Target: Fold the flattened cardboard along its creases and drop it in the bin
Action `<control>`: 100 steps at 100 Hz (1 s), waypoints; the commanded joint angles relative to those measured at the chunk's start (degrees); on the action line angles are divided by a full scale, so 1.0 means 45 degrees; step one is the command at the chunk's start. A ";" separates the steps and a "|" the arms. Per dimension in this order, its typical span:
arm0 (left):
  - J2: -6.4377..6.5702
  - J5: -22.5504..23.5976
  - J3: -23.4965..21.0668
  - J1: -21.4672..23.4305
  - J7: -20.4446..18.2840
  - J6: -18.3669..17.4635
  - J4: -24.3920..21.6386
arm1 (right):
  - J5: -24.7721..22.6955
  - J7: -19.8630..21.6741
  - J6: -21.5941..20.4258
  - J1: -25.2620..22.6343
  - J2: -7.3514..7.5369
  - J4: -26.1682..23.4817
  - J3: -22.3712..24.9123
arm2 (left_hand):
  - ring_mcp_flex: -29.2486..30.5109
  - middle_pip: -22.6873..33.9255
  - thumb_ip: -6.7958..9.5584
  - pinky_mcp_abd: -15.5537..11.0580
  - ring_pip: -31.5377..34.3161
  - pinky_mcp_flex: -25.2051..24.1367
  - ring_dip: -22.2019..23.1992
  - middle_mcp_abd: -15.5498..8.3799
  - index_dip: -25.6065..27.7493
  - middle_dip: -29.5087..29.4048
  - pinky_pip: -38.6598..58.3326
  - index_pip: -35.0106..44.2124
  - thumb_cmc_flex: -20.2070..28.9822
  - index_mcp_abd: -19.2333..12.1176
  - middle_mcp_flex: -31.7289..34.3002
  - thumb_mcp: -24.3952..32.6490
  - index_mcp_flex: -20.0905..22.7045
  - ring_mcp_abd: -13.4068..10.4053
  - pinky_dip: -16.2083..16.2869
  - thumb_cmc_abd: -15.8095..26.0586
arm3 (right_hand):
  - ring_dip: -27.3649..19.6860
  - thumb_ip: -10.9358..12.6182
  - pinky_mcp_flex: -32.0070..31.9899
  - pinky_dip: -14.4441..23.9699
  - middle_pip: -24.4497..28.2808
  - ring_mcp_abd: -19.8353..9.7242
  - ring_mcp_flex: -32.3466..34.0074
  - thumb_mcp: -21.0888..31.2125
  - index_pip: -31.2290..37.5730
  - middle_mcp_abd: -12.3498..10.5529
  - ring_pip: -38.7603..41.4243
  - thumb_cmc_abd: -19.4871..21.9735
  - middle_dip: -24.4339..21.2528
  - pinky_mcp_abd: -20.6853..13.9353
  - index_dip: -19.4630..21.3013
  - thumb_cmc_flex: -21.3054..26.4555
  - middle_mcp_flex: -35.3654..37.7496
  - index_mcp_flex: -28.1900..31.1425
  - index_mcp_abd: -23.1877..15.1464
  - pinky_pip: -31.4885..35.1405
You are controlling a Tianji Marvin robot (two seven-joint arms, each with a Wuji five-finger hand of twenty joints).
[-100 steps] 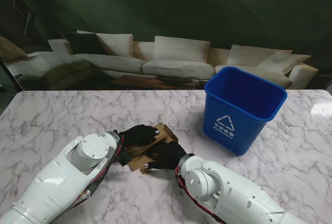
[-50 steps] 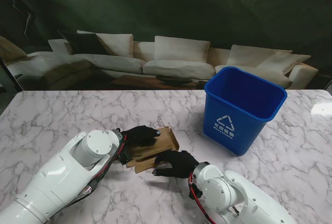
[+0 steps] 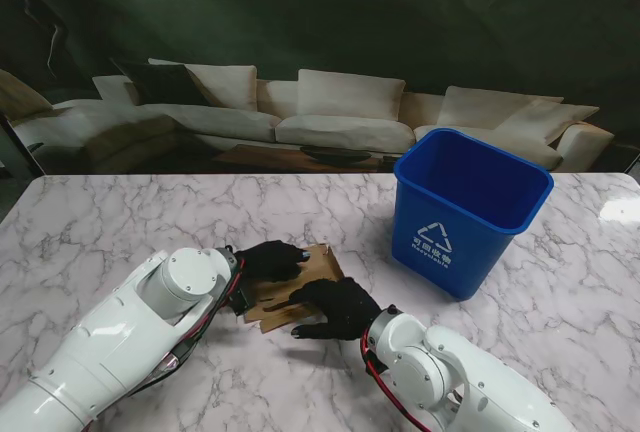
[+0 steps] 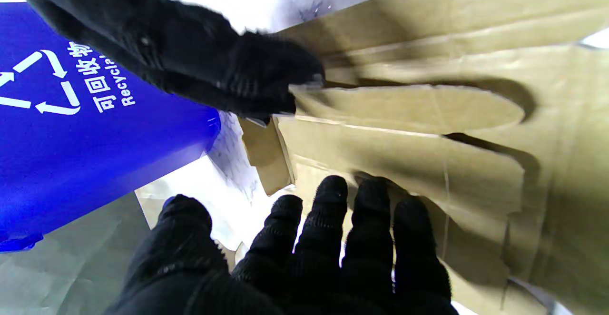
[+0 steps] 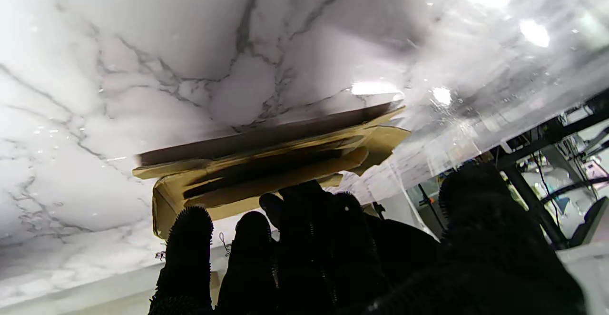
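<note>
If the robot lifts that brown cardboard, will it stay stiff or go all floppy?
Probably floppy at the folds: the cardboard shows creases and loose cut flaps that would likely swing. It looks thin and flat, so likely light. On the glossy marble table it may slide when pushed.

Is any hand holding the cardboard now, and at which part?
The left hand lies on the left part of the cardboard, and the right hand touches its near edge. Whether either one truly grips it cannot be told.
</note>
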 commanded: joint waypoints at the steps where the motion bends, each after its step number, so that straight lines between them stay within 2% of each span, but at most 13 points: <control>1: 0.0000 0.0019 0.0123 0.0147 -0.0271 0.0134 0.0358 | 0.0193 0.0041 -0.0013 0.0154 -0.0091 0.0196 -0.0077 | -0.0287 -0.0181 -0.0217 0.1702 -0.0716 -0.0133 -0.0383 0.0057 -0.0119 -0.0022 -0.1738 -0.0113 -0.0144 -0.0295 -0.0305 -0.0207 -0.0343 0.1440 -0.0536 0.0548 | -0.0295 0.0290 -0.0480 -0.0433 -0.0593 -0.0464 -0.0597 -0.0293 -0.0089 -0.0273 -0.0317 0.0422 -0.0265 -0.0532 -0.0394 -0.0049 -0.0509 -0.0522 0.0323 -0.0612; 17: 0.0019 0.0057 0.0093 0.0186 -0.0293 0.0176 0.0335 | 0.0417 0.0169 -0.0042 0.0661 -0.0110 0.0665 -0.0658 | -0.0285 -0.0181 -0.0208 0.1684 -0.0697 -0.0124 -0.0354 0.0101 -0.0129 0.0004 -0.1733 -0.0118 -0.0104 -0.0297 -0.0356 -0.0194 -0.0361 0.1455 -0.0480 0.0536 | -0.0389 0.0270 -0.0777 -0.1032 -0.1351 -0.0533 -0.0929 -0.0290 0.0072 -0.0291 -0.0334 0.0458 -0.0631 -0.0793 -0.0719 -0.0190 -0.0354 -0.0605 0.0434 -0.1441; 28: 0.0013 0.0046 0.0034 0.0227 -0.0253 0.0206 0.0281 | 0.0756 0.0418 -0.0006 0.0839 -0.0100 0.0908 -0.0948 | -0.0290 -0.0198 -0.0192 0.1694 -0.0682 -0.0100 -0.0335 0.0230 -0.0127 0.0019 -0.1713 -0.0105 0.0010 -0.0286 -0.0457 -0.0159 -0.0340 0.1513 -0.0443 0.0492 | -0.0323 0.0261 -0.0485 -0.0985 -0.0848 -0.0227 -0.0367 -0.0283 0.0325 -0.0113 -0.0255 0.0471 -0.0364 -0.0504 -0.0731 -0.0237 0.0250 -0.0407 0.0412 -0.1163; 37: 0.0019 0.0058 -0.0030 0.0272 -0.0228 0.0186 0.0192 | 0.0842 0.0469 0.0078 0.0814 -0.0092 0.1024 -0.1036 | -0.0281 -0.0176 -0.0180 0.1645 -0.0650 -0.0050 -0.0308 0.0293 -0.0120 0.0057 -0.1662 -0.0089 0.0110 -0.0263 -0.0498 -0.0153 -0.0322 0.1531 -0.0404 0.0442 | 0.0277 0.0253 0.0150 -0.0325 0.0499 0.0160 0.0253 -0.0254 0.0525 0.0070 0.0295 0.0457 0.0307 -0.0043 -0.0803 -0.0255 0.0404 -0.0297 0.0457 0.0151; 46: 0.0053 0.0124 -0.0126 0.0346 -0.0235 0.0128 0.0018 | 0.0833 0.0488 0.0163 0.0792 -0.0077 0.1162 -0.1093 | -0.0262 -0.0157 -0.0162 0.1658 -0.0620 -0.0040 -0.0285 0.0293 -0.0111 0.0097 -0.1593 -0.0076 0.0243 -0.0253 -0.0508 -0.0136 -0.0304 0.1518 -0.0362 0.0391 | 0.0793 0.0249 0.0572 0.0400 0.1216 0.0471 0.0739 -0.0238 0.0569 0.0150 0.0916 0.0428 0.0599 0.0171 -0.0821 -0.0270 0.0568 -0.0112 0.0524 0.1293; 53: 0.0082 0.0191 -0.0233 0.0425 -0.0232 0.0050 -0.0158 | 0.0875 0.0519 0.0261 0.0842 -0.0077 0.1310 -0.1176 | -0.0251 -0.0147 -0.0158 0.1654 -0.0600 -0.0030 -0.0271 0.0283 -0.0102 0.0124 -0.1536 -0.0057 0.0302 -0.0231 -0.0507 -0.0150 -0.0266 0.1521 -0.0336 0.0341 | 0.1259 0.0246 0.0829 0.0978 0.1482 0.0694 0.1262 -0.0214 0.0576 0.0193 0.1525 0.0410 0.0690 0.0211 -0.0820 -0.0272 0.0644 0.0033 0.0542 0.2086; 66: 0.0155 0.0352 -0.0518 0.0638 -0.0229 -0.0164 -0.0612 | 0.1124 0.0592 0.0374 0.1035 -0.0106 0.1625 -0.1413 | -0.0332 -0.0281 -0.0152 0.1657 -0.0623 -0.0028 -0.0278 0.0238 -0.0064 0.0111 -0.1436 0.0023 0.0364 -0.0242 -0.0936 -0.0164 -0.0088 0.1486 -0.0299 0.0299 | 0.1357 0.0246 0.0716 0.1086 0.1497 0.0643 0.1199 -0.0203 0.0594 0.0164 0.1656 0.0407 0.0687 0.0191 -0.0813 -0.0252 0.0669 0.0143 0.0517 0.2138; 87: 0.0224 0.0974 -0.1067 0.0984 0.0119 -0.0929 -0.1239 | 0.1326 0.0524 0.0439 0.1335 -0.0173 0.2029 -0.1773 | -0.0927 -0.0481 -0.0119 0.1687 -0.0753 -0.0281 -0.0292 -0.0036 0.0135 0.0081 -0.1113 0.0312 0.0436 -0.0340 -0.2515 -0.0174 0.0551 0.1000 -0.0127 -0.0309 | 0.1241 0.0248 0.0348 0.0980 0.1424 0.0539 0.0812 -0.0204 0.0618 0.0138 0.1541 0.0432 0.0647 0.0159 -0.0787 -0.0209 0.0680 0.0215 0.0497 0.1739; 100: 0.0219 0.1294 -0.1054 0.0790 0.0261 -0.1279 -0.1113 | 0.1417 0.0566 0.0496 0.1444 -0.0190 0.2156 -0.1903 | -0.1964 -0.0664 -0.0071 0.1399 -0.1426 -0.0692 -0.0896 -0.0135 0.0279 -0.0120 -0.2253 0.0358 0.0380 -0.0414 -0.3426 -0.0136 0.0701 0.0548 -0.0678 -0.0901 | 0.1111 0.0252 0.0247 0.0884 0.1368 0.0492 0.0659 -0.0214 0.0639 0.0155 0.1420 0.0445 0.0620 0.0139 -0.0761 -0.0184 0.0655 0.0233 0.0459 0.1502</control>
